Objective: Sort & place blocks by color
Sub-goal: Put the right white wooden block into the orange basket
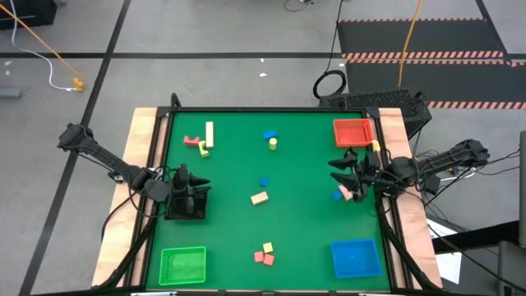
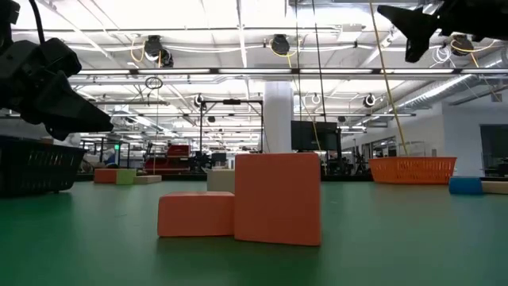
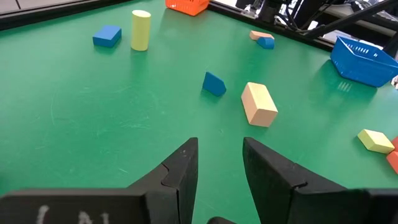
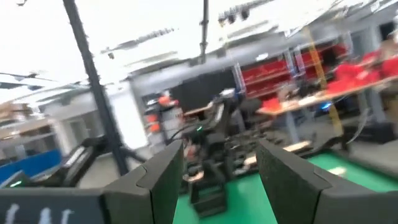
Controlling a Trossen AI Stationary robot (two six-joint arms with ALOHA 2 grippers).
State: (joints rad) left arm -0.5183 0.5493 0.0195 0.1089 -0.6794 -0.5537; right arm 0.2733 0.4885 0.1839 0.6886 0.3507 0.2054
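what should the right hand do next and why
Probably lower the right hand onto the blue block and tan block lying just beside it on the green table. The hand is open and empty, raised above the mat, and the red tray sits close by.

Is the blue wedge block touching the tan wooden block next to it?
Apart. The left wrist view shows a strip of green table between the blue wedge block and the tan wooden block; the high view also shows them separate.

No legible text, label, brand, number or sign appears anywhere
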